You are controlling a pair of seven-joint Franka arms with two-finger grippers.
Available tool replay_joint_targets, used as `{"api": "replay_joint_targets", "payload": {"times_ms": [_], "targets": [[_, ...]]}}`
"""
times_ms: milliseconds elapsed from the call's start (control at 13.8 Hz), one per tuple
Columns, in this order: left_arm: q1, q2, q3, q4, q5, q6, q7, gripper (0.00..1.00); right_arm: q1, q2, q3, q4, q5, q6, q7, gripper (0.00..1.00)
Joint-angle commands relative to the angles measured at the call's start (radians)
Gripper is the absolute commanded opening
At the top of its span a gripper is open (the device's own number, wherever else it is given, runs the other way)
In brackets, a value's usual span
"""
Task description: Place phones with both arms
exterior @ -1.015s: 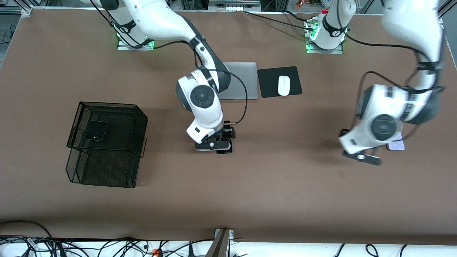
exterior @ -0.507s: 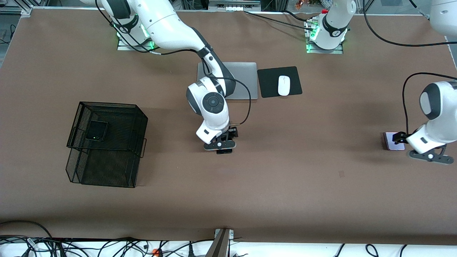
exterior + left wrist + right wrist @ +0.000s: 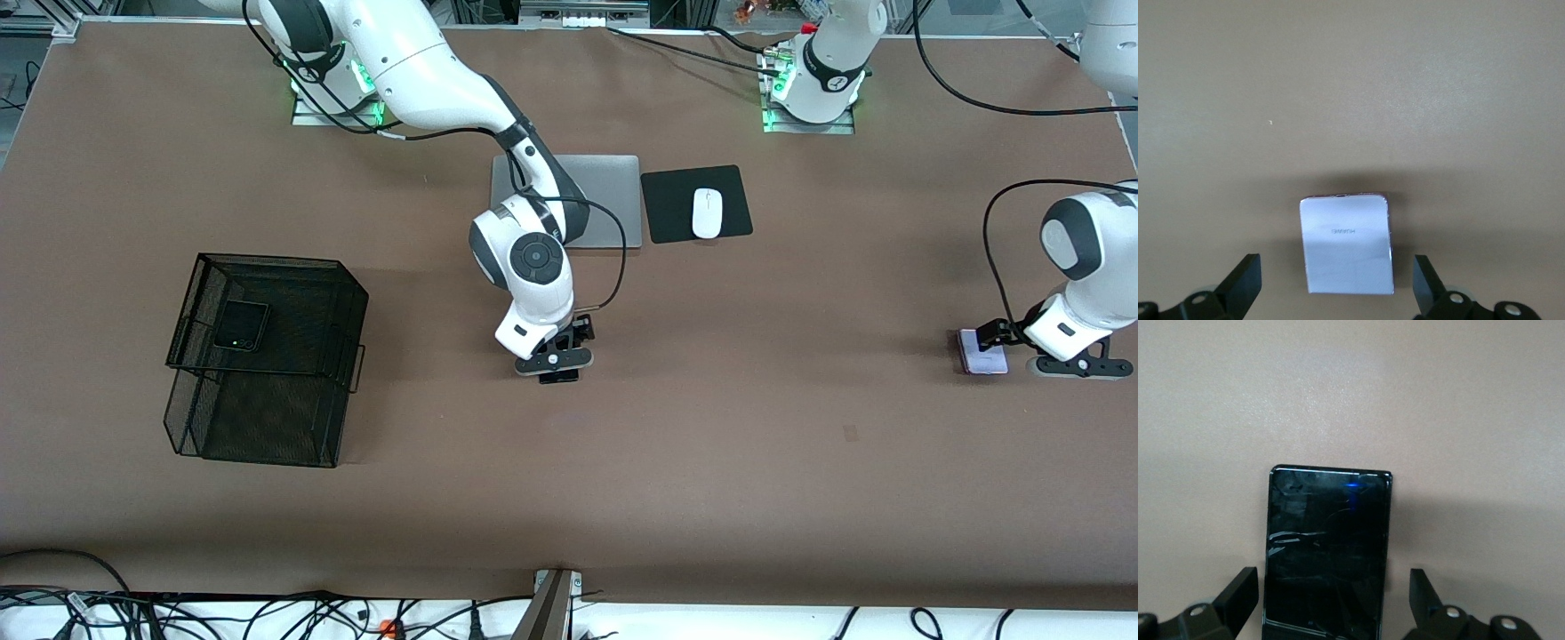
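While both stand spread, left gripper straddles lilac phone, right gripper black slab.

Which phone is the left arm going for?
Look at the left arm's end of the brown table. The left gripper hangs open over a lilac phone there. It is squarish and pale; the other two phones are black.

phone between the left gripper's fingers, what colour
Pale lilac phone, clearest in the left wrist view.
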Motion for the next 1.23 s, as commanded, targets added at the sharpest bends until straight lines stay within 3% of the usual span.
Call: {"api": "replay_joint_targets", "payload": {"times_ms": [0, 145, 362, 652, 725, 797, 870, 942, 1160], "targets": [[0.035, 0.031, -0.014, -0.015, -0.04, 0.065, 0.017, 1.0, 0.003, 0.016, -0.005, 0.016, 0.016, 0.021, -0.019, 1.0], [0.1, 0.06, -0.061, -0.015, -0.043, 0.099, 0.033, 1.0, 0.009, 0.02, -0.005, 0.006, 0.013, 0.029, -0.019, 1.0], [0.266, 0.106, -0.214, -0.009, -0.043, 0.128, 0.036, 1.0, 0.01, 0.03, -0.003, 0.005, 0.012, 0.031, -0.019, 1.0], [0.288, 0.134, -0.226, -0.009, -0.043, 0.168, 0.036, 1.0, 0.018, 0.039, -0.005, 0.004, 0.01, 0.061, -0.019, 1.0], [0.288, 0.139, -0.227, -0.007, -0.043, 0.171, 0.034, 1.0, 0.018, 0.04, -0.005, 0.001, 0.01, 0.073, -0.018, 0.95], [0.285, 0.139, -0.227, -0.002, -0.043, 0.171, 0.03, 1.0, 0.018, 0.039, -0.005, -0.001, 0.009, 0.078, -0.021, 0.66], [0.279, 0.137, -0.227, 0.001, -0.043, 0.169, 0.018, 1.0, 0.018, 0.037, -0.005, -0.001, 0.012, 0.078, -0.023, 0.19], [0.276, 0.131, -0.232, 0.004, -0.043, 0.166, 0.007, 1.0, 0.018, 0.036, -0.005, -0.001, 0.01, 0.078, -0.024, 0.04], [0.273, 0.136, -0.235, 0.004, -0.043, 0.166, 0.002, 1.0, 0.018, 0.027, -0.009, 0.002, 0.007, 0.068, -0.015, 0.0]]}}
